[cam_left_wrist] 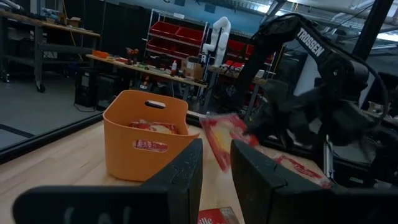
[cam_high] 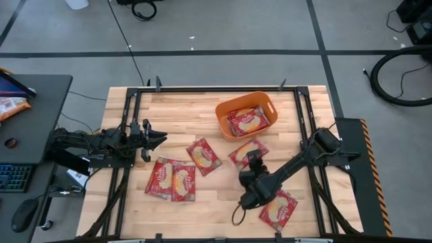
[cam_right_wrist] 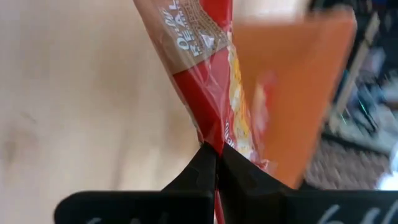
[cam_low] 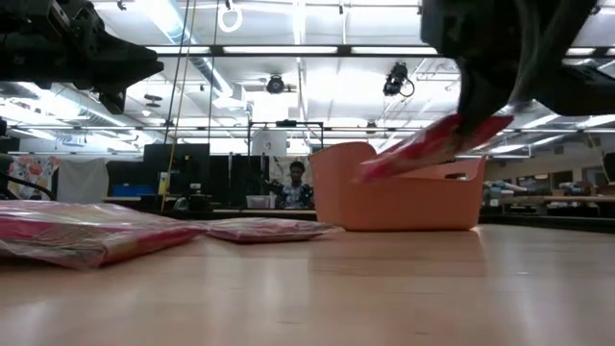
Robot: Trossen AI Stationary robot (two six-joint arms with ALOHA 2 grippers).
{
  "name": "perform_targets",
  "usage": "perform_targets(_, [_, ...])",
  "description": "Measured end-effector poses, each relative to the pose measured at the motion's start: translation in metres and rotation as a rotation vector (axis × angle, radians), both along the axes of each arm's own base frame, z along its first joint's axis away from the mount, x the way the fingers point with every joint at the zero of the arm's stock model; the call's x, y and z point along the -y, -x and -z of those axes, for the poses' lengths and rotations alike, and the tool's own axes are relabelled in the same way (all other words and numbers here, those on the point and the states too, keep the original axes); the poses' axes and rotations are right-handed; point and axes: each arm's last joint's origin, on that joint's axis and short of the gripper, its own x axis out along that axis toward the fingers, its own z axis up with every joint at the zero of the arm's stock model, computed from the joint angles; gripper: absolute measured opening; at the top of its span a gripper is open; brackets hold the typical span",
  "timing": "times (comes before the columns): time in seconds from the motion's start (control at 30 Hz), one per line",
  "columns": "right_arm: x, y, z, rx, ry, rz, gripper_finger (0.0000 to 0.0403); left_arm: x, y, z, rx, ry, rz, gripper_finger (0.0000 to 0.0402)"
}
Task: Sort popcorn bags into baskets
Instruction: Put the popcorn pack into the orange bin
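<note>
The right gripper (cam_high: 251,160) hung over the middle of the wooden table (cam_high: 175,115), its fingers pinched together on the edge of a red popcorn bag (cam_high: 246,152), which it held tilted and clear of the boards just in front of the orange basket (cam_high: 244,102). The right wrist view showed the two fingertips (cam_right_wrist: 211,160) closed tight on the foil, with the basket's orange wall close beyond the bag. In the low view the held bag (cam_low: 432,144) slanted up across the face of the basket (cam_low: 399,197). At least one bag (cam_high: 248,121) already lay inside the basket. On the table, one bag (cam_high: 203,156) lay near the centre, two more (cam_high: 171,179) lay touching side by side toward the left, and another (cam_high: 279,209) lay near the front edge beside the right arm. The left gripper (cam_high: 156,140) waited above the table's left side, its fingers (cam_left_wrist: 186,174) a little apart and holding nothing.
</note>
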Motion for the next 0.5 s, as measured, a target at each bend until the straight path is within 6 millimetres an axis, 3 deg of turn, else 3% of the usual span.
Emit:
perform_targets(0.3, [0.026,0.002,-0.008,0.077,-0.004,0.195,0.0007,0.000,0.000,0.000,0.000,0.003,0.000,0.0087])
perform_targets(0.5, [0.044,0.009,-0.024,0.150,0.000,0.250,0.0007,0.000,0.000,0.001,-0.005,0.005,0.001,0.0087])
